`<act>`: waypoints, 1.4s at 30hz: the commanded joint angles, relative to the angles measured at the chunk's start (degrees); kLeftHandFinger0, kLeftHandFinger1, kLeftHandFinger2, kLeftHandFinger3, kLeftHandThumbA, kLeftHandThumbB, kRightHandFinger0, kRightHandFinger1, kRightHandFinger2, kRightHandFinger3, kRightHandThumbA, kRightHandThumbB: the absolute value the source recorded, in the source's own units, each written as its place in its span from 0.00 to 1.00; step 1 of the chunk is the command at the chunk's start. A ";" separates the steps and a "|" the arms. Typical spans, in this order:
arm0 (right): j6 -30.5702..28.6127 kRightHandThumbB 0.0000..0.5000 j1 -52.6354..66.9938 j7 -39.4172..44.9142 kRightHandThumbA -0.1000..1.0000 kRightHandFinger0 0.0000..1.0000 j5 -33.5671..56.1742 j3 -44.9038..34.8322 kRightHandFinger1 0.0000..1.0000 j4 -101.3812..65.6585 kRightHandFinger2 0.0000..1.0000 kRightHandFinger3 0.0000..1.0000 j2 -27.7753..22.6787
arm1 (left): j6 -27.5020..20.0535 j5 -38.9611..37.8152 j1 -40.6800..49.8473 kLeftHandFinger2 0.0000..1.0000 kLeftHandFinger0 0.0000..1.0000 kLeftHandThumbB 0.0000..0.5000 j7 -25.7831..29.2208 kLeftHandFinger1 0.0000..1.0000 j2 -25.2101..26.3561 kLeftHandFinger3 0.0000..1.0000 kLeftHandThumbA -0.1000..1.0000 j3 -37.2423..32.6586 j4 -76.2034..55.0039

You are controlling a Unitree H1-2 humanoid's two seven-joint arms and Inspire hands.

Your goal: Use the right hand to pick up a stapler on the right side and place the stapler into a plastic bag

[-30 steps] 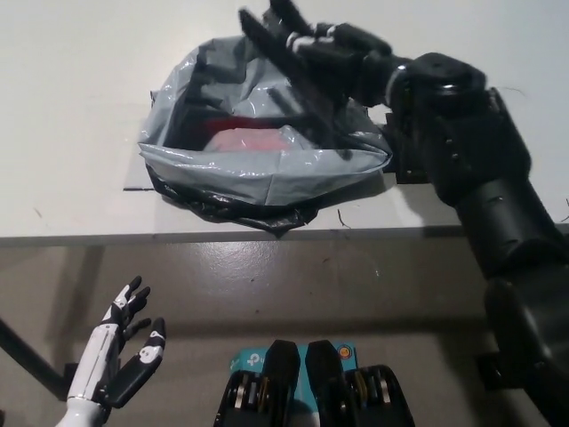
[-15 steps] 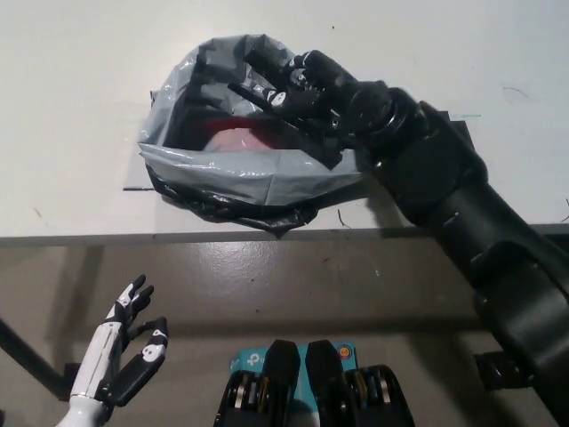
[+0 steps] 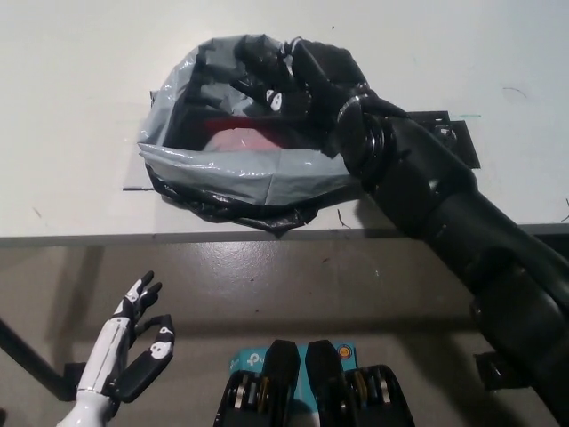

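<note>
Black right hand (image 3: 298,89) is inside the open mouth of the crumpled grey plastic bag (image 3: 258,173), which sits on the white worktop (image 3: 71,107) nr its front edge. Stapler: can't pick it out as a separate thing, since it's black on black against the hand & the bag's dark lining. Judging by hand posn, it's prob in the hand or just under it, within the bag mouth. Can't tell if the fingers are closed on it or apart.

A red-pink item (image 3: 236,138) lies in the bag below the hand. A flat black rectangle (image 3: 458,133) lies on the worktop just right of the bag, partly behind the wrist.

Handling (judgement): a stapler is stiff, hard-shelled & fairly dense for its size, w/ smooth sides that slip. The hinged top can swing open if it's held by one end. Best hold is across the body at mid-length, clamping top & base together. The bag is thin soft film, so the rim folds if pushed. It's better to let the stapler go low inside than to drop it from above the rim.

Pose: right arm comes in from bottom right, forearm crossing the worktop edge, wrist over the bag's right rim, hand about level, pointing left & toward the back of the opening.

White left hand (image 3: 124,356) rests at lower left, below the worktop edge, fingers spread, holding nothing.
</note>
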 commanded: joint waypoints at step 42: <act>-10.84 0.66 -10.84 13.41 0.64 0.96 -9.84 -3.57 1.00 10.13 1.00 1.00 4.28 | -1.69 0.71 -2.21 1.00 0.74 0.00 -0.93 0.87 2.86 1.00 0.42 -0.62 -0.64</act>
